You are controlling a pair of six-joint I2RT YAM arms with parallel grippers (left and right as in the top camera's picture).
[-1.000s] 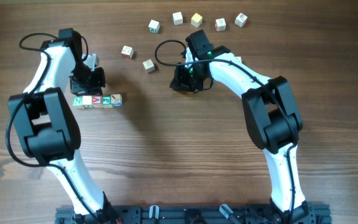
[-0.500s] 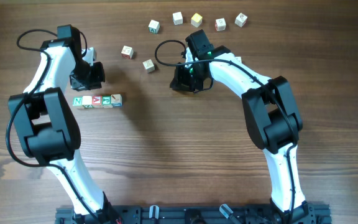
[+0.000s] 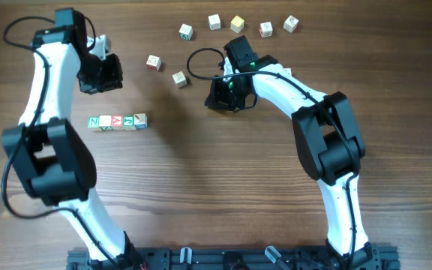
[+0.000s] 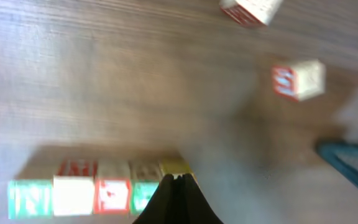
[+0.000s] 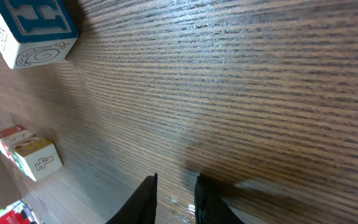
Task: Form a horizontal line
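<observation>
Overhead — finding the horizontal line [image 3: 117, 121] of 5 cubes lying left-to-right on the worktop [image 3: 201, 187], near the left hand [image 3: 100, 75], toward the base; right hand [image 3: 227, 96] well apart. Left wrist — pinching shut on nothing, the row's end just past the tips. Right wrist — gaping slightly, holding nothing.

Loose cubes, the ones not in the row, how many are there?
7. Five loose cubes arc along the top; two sit lower left of them. Others may be hidden.

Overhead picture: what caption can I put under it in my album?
Five cubes in a neat row on a wooden table, loose cubes beyond, two robot arms above.
</observation>
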